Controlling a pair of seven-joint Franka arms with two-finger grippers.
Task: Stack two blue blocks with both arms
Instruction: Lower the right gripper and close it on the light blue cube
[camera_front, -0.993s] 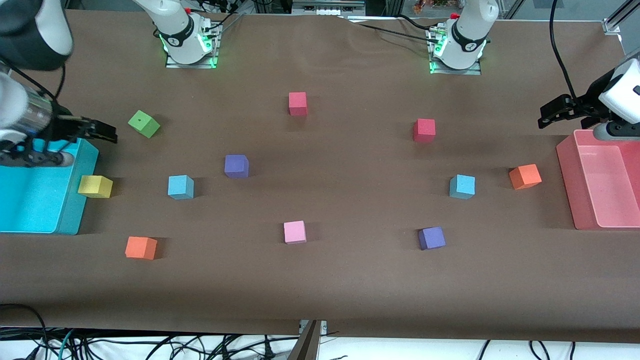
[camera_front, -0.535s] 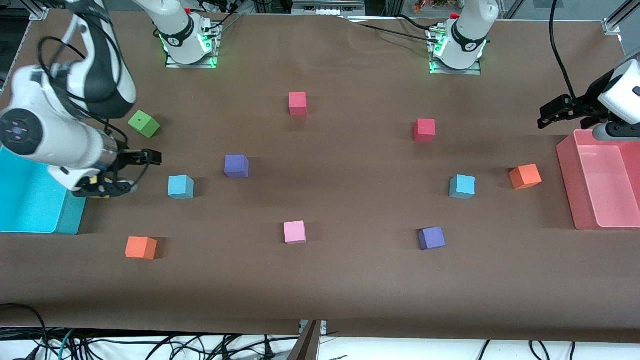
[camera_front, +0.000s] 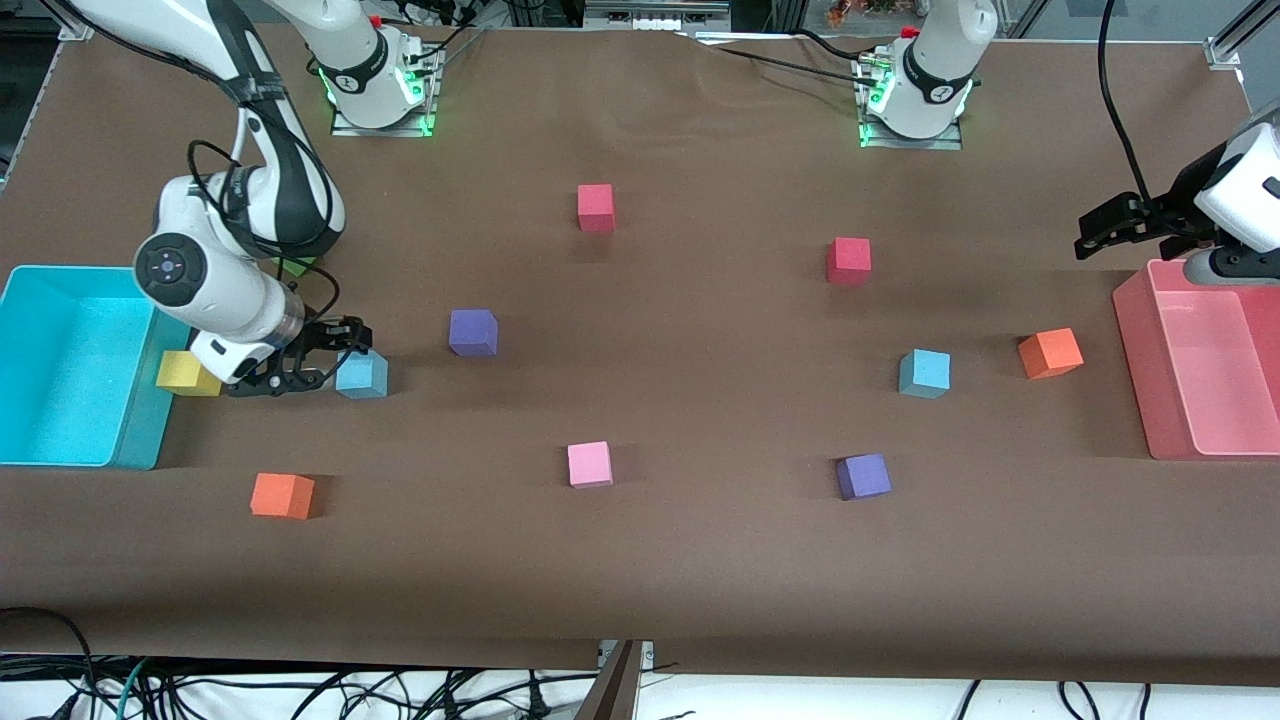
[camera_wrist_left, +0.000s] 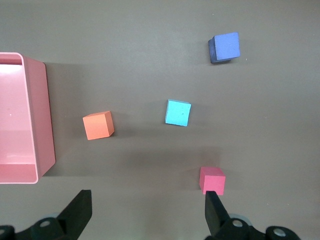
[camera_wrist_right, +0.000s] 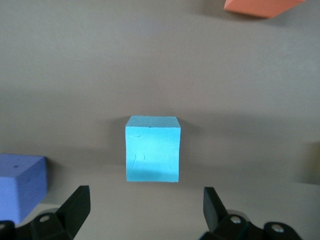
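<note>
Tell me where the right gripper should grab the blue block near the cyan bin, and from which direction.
Probably from straight above, pinching two opposite flat side faces. That blue block sits flat and square on the table, apart from the yellow cube and purple cube, so its sides are free. The right gripper is open and coming down above it; in the right wrist view its fingers spread wider than the cube.

Two light sky-blue foam cubes, flat on the brown table, well apart and unstacked — one toward each arm's end. First blue block (camera_front: 361, 374) toward the right arm's end: upright, top face square and clean, below the right gripper (camera_front: 318, 360), whose fingers stand spread apart — seen whole in the right wrist view (camera_wrist_right: 152, 148). Second blue block (camera_front: 925, 372) toward the left arm's end, untouched, turned slightly, also seen in the left wrist view (camera_wrist_left: 178, 112).
</note>
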